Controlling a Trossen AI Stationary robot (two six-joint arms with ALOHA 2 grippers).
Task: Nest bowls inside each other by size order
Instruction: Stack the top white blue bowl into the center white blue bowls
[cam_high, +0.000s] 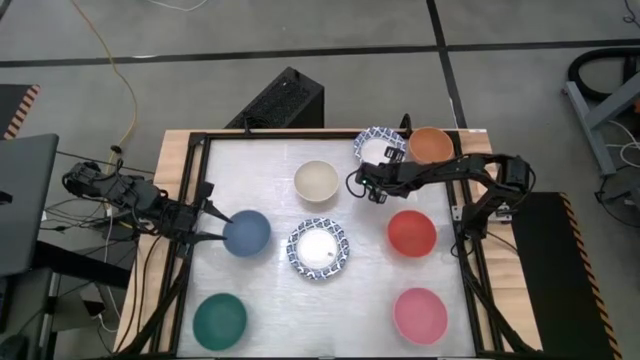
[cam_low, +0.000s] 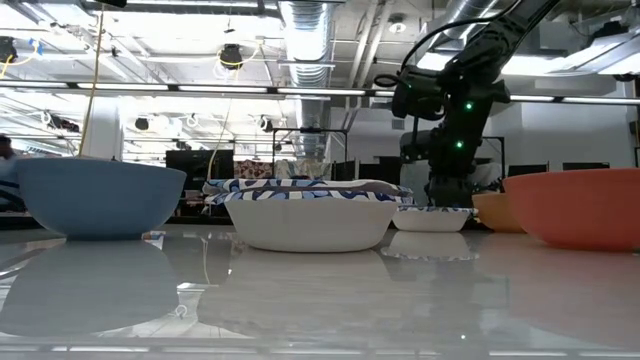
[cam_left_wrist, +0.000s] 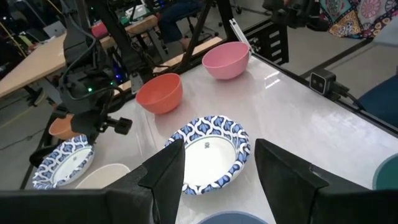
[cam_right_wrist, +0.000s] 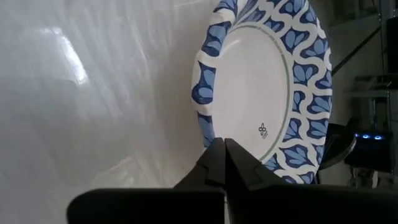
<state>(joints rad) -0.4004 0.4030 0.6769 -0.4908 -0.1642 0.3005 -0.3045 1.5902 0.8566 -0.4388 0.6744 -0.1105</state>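
Observation:
Bowls stand rim-up on the white table: slate-blue, cream, orange, red, pink, dark green, and a patterned one at the centre. A smaller patterned bowl stands at the far edge. My left gripper is open, level at the slate-blue bowl's left rim. My right gripper is shut, pointing down at the near rim of the far patterned bowl. My right gripper's shut fingertips show over the outer rim of the far patterned bowl, coming from above. I cannot tell whether they touch it. The bowl stands flat on the table.
A black frame borders the table on the left, right and far sides. The centre patterned bowl fills the middle of the low view. Bare table lies between the bowls, most of it at the near middle.

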